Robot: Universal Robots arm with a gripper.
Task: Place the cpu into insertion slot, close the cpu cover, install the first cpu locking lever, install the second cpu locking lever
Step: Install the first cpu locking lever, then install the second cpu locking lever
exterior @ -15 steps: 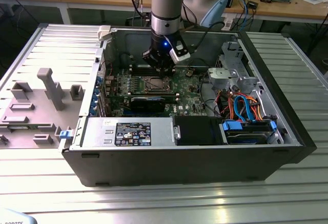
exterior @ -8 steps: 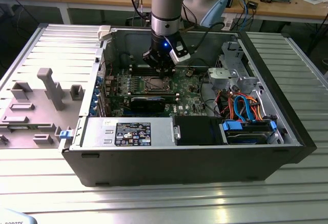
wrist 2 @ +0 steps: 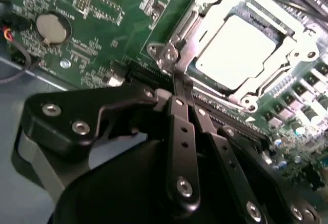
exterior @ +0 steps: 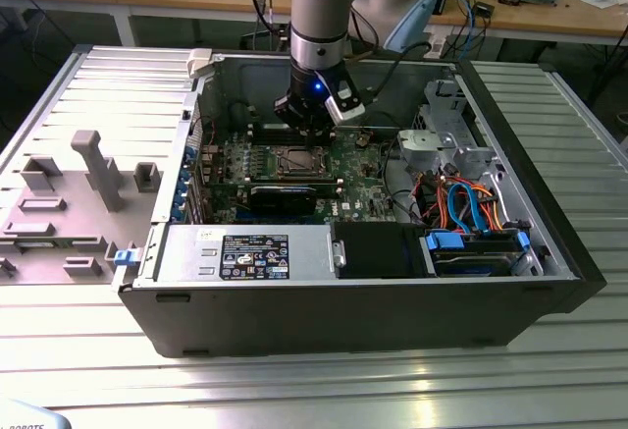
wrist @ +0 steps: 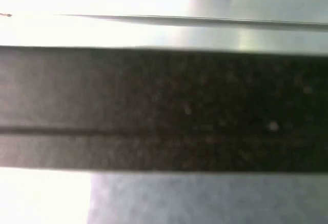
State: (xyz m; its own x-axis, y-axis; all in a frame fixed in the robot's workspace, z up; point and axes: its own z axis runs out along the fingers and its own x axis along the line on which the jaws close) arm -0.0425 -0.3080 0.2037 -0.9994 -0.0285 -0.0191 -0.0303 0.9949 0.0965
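Observation:
The cpu (wrist 2: 236,52) lies flat in the insertion slot (wrist 2: 242,100), its silver-grey top showing through the window of the cpu cover (wrist 2: 195,39), which lies down over it. My gripper (wrist 2: 178,83) is shut, its black fingers pressed together with nothing visible between them. Their tips rest at the socket's corner, beside a silver screw boss (wrist 2: 169,55). In the exterior view the gripper (exterior: 312,139) hangs inside the open computer case, just above the far edge of the socket (exterior: 294,162). I cannot make out the locking levers' position.
A black card (exterior: 283,196) lies just in front of the socket. A power supply (exterior: 245,255) and blue drive bay (exterior: 476,250) line the case's near wall, with orange and blue cables (exterior: 466,203) and a metal cage (exterior: 446,134) at the exterior view's right. A coin cell (wrist 2: 53,28) sits on the board.

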